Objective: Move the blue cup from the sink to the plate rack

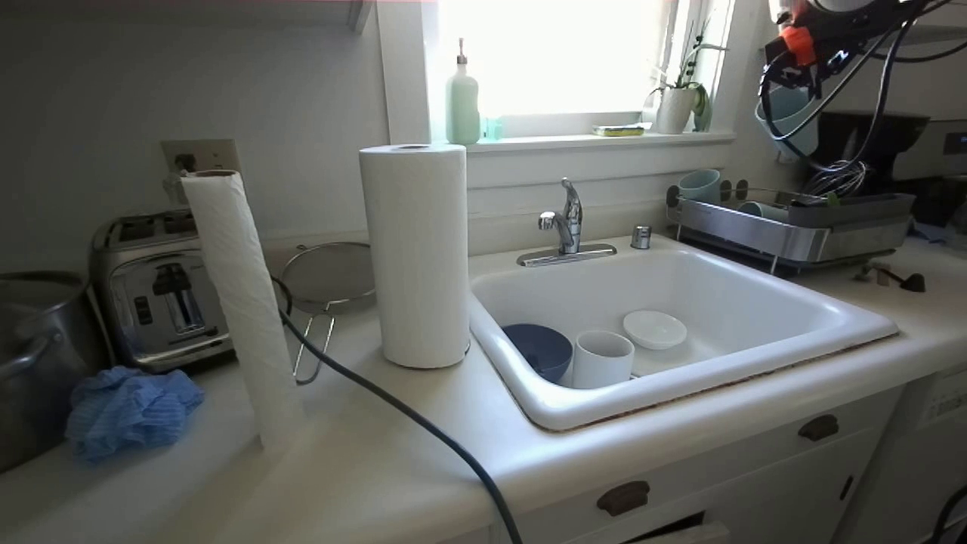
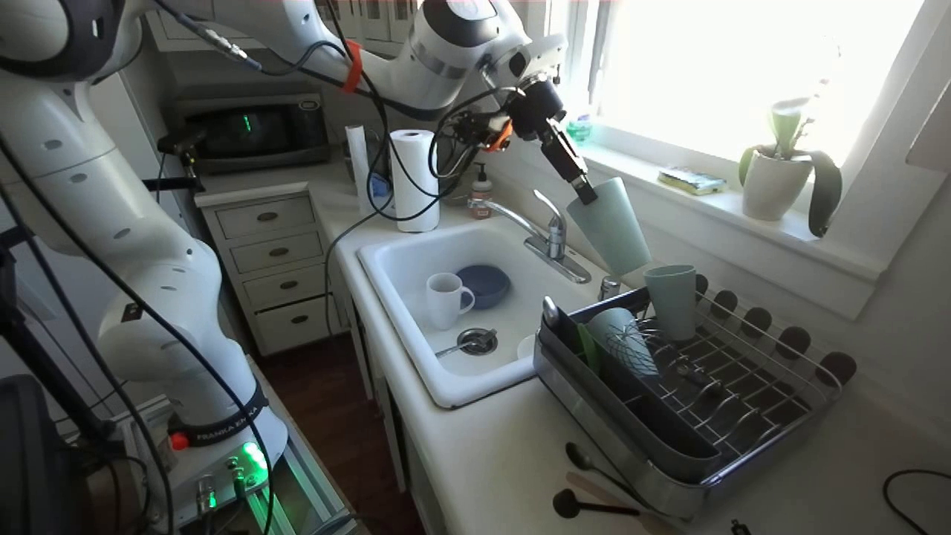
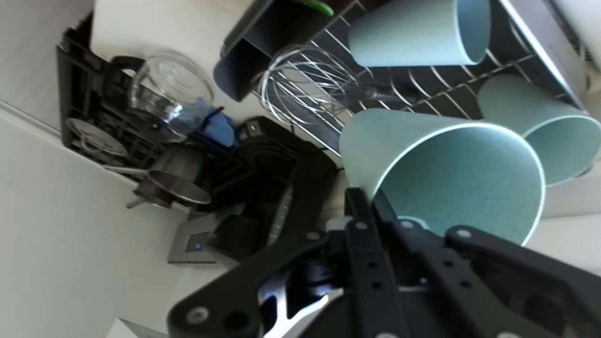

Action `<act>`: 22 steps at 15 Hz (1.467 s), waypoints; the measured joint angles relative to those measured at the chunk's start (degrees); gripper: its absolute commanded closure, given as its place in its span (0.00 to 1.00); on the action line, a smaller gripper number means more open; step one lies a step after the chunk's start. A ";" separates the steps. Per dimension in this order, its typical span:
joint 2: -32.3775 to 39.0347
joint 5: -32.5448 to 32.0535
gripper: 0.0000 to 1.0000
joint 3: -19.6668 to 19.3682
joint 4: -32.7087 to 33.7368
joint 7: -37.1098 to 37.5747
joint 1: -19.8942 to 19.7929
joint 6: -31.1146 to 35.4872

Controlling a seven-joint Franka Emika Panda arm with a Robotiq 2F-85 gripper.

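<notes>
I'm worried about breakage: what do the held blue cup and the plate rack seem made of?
The held blue cup: probably matte plastic, by its thin rim and even colour. The plate rack: metal, likely satin steel, from the soft sheen along its wall.

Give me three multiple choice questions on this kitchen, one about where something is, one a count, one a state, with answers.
1. Where is the white mug?
A. In the sink
B. On the windowsill
C. On the microwave

2. How many cups rest in the dish rack?
A. None
B. Five
C. Two

3. What state is the gripper in?
A. Open and empty
B. Shut on a blue cup
C. Shut on a spoon

1 A: both exterior views show it there.
2 C: the wrist view shows two, besides the gripped one.
3 B: the wrist view shows it pinching that cup's wall.
</notes>
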 measured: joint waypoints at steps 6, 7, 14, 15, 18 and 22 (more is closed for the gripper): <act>1.28 -1.33 0.96 -0.80 0.51 3.16 0.99 -2.61; 1.28 -1.33 0.99 -0.80 0.52 3.17 1.01 -2.61; 3.25 -6.24 0.99 -4.52 1.22 6.65 4.23 -2.38; 4.31 -7.95 0.99 -5.18 1.87 8.00 4.42 -2.25; 8.40 -10.15 0.99 -7.20 4.39 10.07 4.60 -2.25; 14.55 -10.13 0.99 -9.31 7.43 10.12 4.75 -2.22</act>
